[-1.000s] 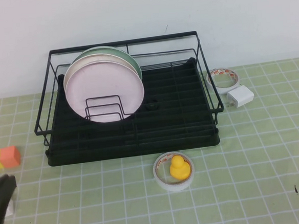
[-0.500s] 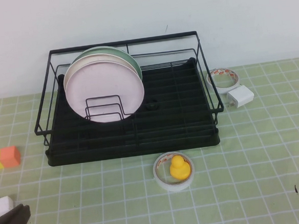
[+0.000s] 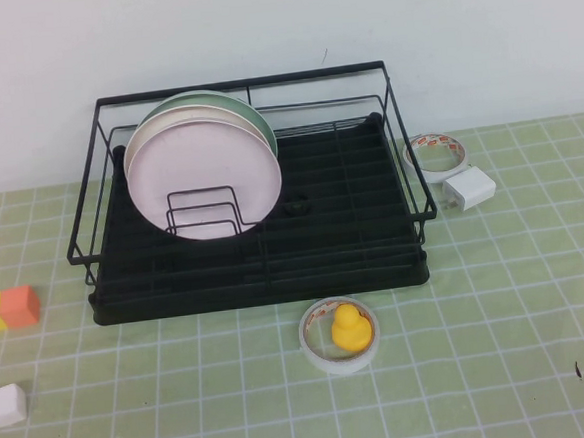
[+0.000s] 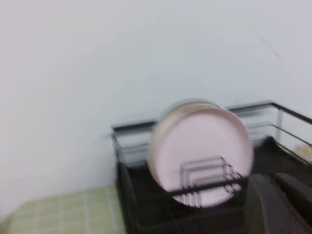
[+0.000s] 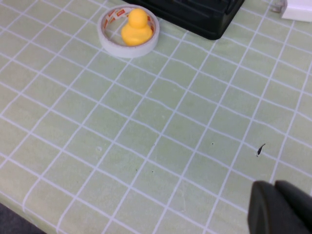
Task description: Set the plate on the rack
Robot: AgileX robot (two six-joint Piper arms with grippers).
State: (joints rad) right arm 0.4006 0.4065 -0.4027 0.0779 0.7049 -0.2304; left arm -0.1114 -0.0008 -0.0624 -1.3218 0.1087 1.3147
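Observation:
The pale pink plate point(image 3: 204, 175) stands upright in the left part of the black wire rack point(image 3: 355, 265), leaning on the wire dividers, in front of a cream-white plate and a pale green plate. It also shows in the left wrist view point(image 4: 202, 146), inside the rack point(image 4: 124, 175). My left gripper point(image 4: 275, 197) is out of the high view; it is shut, empty, and apart from the rack on the near side. My right gripper point(image 5: 275, 207) is shut and empty above bare table, also out of the high view.
A tape roll with a yellow duck point(image 3: 340, 334) lies in front of the rack, also in the right wrist view point(image 5: 129, 29). Another tape roll point(image 3: 436, 154) and a white charger point(image 3: 468, 189) lie right of the rack. A yellow-orange block point(image 3: 8, 309) and a white cube point(image 3: 5, 405) lie at left.
My left gripper has drawn back out of the high view's near left corner, uncovering the white cube. The plates and the rack have not moved.

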